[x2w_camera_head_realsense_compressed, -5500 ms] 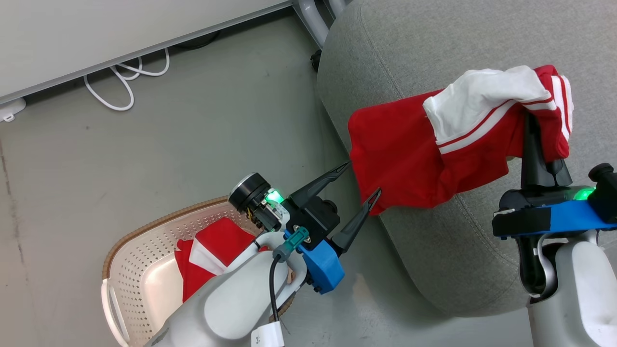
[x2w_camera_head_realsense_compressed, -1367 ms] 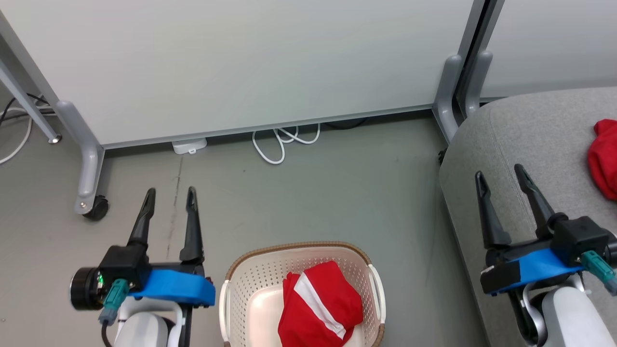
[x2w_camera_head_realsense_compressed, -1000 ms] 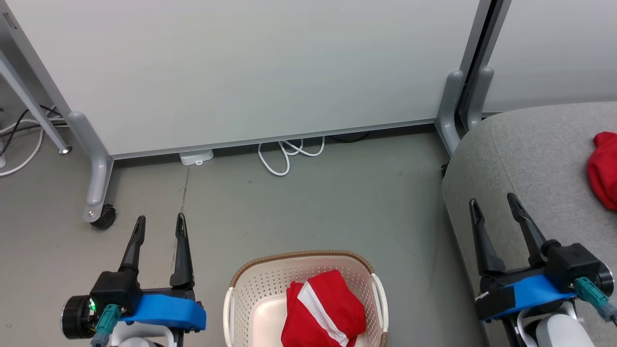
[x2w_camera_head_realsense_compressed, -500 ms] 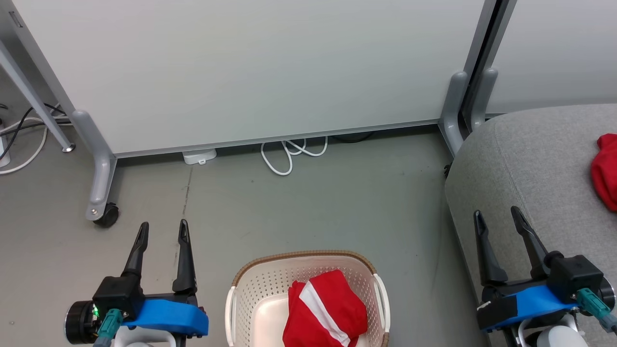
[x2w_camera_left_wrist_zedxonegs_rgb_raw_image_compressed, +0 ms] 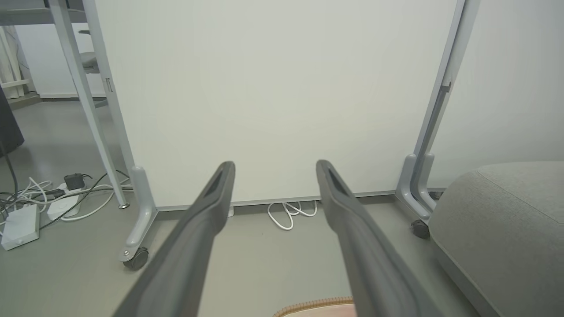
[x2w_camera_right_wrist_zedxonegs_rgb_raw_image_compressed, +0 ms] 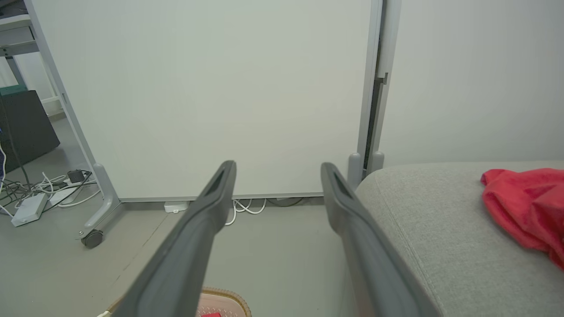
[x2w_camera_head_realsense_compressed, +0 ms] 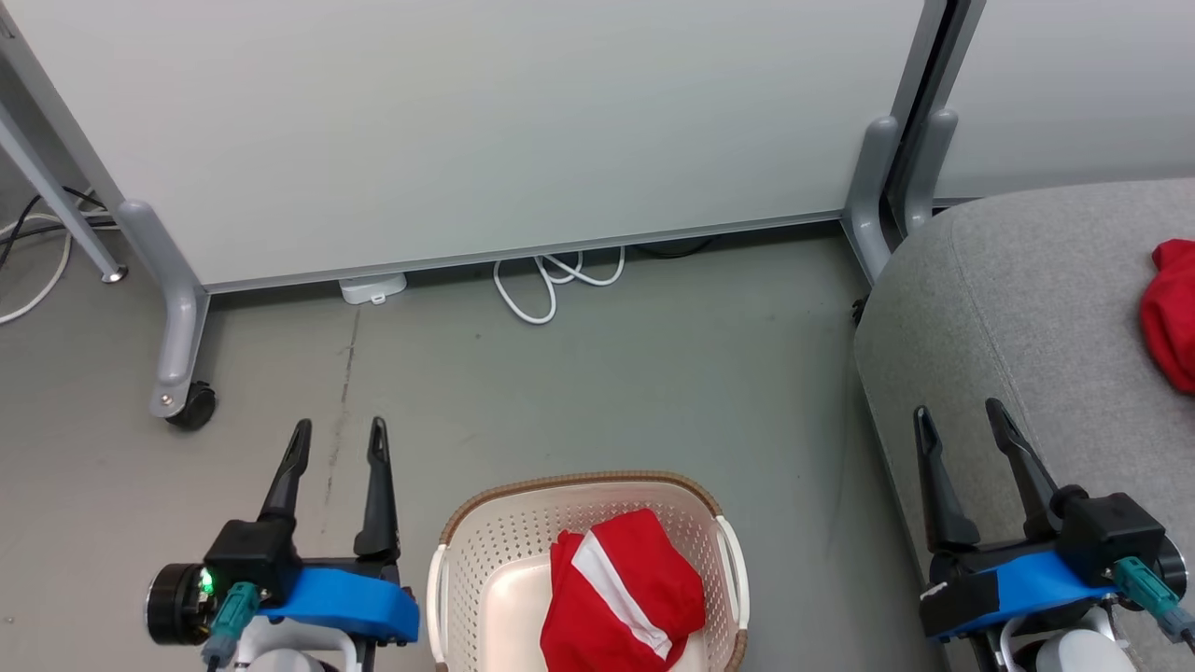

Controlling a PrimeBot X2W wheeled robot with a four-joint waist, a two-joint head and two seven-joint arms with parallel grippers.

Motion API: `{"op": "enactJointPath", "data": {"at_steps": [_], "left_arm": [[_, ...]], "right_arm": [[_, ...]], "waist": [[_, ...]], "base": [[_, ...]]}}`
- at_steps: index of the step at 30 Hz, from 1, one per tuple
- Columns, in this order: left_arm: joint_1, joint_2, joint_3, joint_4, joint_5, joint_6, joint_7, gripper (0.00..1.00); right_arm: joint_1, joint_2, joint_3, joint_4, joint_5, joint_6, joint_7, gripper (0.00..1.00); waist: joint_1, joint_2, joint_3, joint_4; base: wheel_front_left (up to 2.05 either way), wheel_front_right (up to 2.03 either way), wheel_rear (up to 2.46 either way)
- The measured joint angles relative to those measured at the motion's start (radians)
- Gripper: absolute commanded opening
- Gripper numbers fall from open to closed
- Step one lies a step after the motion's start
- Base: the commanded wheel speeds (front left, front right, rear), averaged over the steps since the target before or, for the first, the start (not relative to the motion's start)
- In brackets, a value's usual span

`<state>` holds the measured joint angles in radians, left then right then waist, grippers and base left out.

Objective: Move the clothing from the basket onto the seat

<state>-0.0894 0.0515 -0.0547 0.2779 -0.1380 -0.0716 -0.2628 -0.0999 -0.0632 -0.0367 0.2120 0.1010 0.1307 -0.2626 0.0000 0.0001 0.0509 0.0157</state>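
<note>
Hanging empty, fingers apart, the left gripper (x2w_camera_head_realsense_compressed: 339,425) and right gripper (x2w_camera_head_realsense_compressed: 957,408) sit ready for the red cloth (x2w_camera_head_realsense_compressed: 621,597) in the basket (x2w_camera_head_realsense_compressed: 579,481), bottom middle.

Two pieces of red clothing: one striped garment (x2w_camera_head_realsense_compressed: 621,602) with white bands and one garment showing only its red part (x2w_camera_head_realsense_compressed: 1172,313). One cream basket (x2w_camera_head_realsense_compressed: 485,532) with a brown rim. One large grey seat (x2w_camera_head_realsense_compressed: 1027,299). Two robot grippers, the left gripper (x2w_camera_head_realsense_compressed: 339,425) and the right gripper (x2w_camera_head_realsense_compressed: 958,408), each with two long dark fingers, four fingers altogether. Two white partition boards, a wide board (x2w_camera_head_realsense_compressed: 467,121) and a narrow board (x2w_camera_head_realsense_compressed: 1074,84). Two black caster wheels, a left caster (x2w_camera_left_wrist_zedxonegs_rgb_raw_image_compressed: 135,259) and a right caster (x2w_camera_left_wrist_zedxonegs_rgb_raw_image_compressed: 419,229). One looped white cable (x2w_camera_head_realsense_compressed: 551,280). One white socket block (x2w_camera_head_realsense_compressed: 373,287).
</note>
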Motion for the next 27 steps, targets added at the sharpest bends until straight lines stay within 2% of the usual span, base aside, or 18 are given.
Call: {"op": "enactJointPath", "data": {"at_steps": [8,16,27], "left_arm": [[-0.092,0.000,-0.056,0.093,0.036,-0.039,0.000,1.00],[-0.231,0.024,-0.155,0.284,0.048,-0.053,0.000,1.00],[-0.452,0.098,-0.428,0.568,-0.065,-0.058,0.000,1.00]], "right_arm": [[-0.049,-0.002,0.014,-0.007,0.002,0.000,0.000,1.00],[-0.125,-0.004,0.027,-0.021,0.007,0.000,0.000,1.00],[-0.215,0.002,0.047,-0.035,0.015,0.000,0.000,1.00]], "waist": [[0.0001,-0.0001,0.061,-0.035],[0.0001,0.0000,0.169,-0.090],[0.0002,0.0000,0.352,-0.158]], "base": [[0.00,0.00,0.00],[0.00,0.00,0.00],[0.00,0.00,0.00]]}}
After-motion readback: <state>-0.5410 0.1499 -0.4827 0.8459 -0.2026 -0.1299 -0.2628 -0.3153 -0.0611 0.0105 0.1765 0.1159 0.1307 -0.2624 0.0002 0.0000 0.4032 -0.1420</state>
